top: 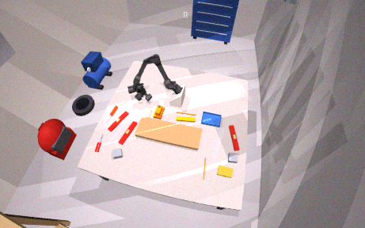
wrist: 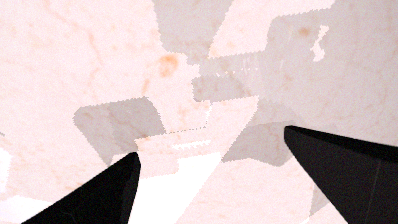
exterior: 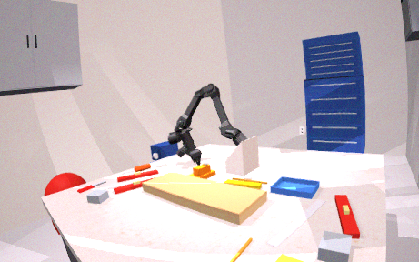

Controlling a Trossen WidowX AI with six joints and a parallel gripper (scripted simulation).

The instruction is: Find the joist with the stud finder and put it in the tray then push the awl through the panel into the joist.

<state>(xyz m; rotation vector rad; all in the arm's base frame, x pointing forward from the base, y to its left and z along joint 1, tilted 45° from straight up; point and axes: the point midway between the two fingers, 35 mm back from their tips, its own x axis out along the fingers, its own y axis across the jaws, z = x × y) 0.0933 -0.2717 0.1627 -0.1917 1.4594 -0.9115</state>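
Gripper (top: pixel 144 97) (exterior: pixel 190 157) (wrist: pixel 212 145) open and empty, folks, dark fingers spread wide over the table (top: pixel 157 170) (exterior: pixel 149 232)! Wrist view gives us just those two fingers, cut off at the lower corners, with pale, shadow-patched surface between them; no tool shows in that frame.

Over to the stud finder (top: pixel 159 112) (exterior: pixel 203 171), the orange block left of centre in the top view, just beside the panel (top: pixel 169 135) (exterior: pixel 208 196) and out of the tray (top: pixel 211 125) (exterior: pixel 292 193). Exterior view puts a fingertip right above it on screen, but whether they touch is hard to call; the top view shows them apart.

And the awl? Tough one! An orange handle (top: pixel 114 110) (exterior: pixel 143 167) lies at the left, and a red-handled tool (top: pixel 98 146) (exterior: pixel 86 188) lies nearer the table's left corner; too small to say which, if either, is the awl. The joist is out of sight under the panel. A pale upright block (top: pixel 178 98) (exterior: pixel 244 156) covers the arm's foot in the exterior view, where a yellow pad (top: pixel 225 171) (exterior: pixel 289 259) is sliced off by the bottom edge.
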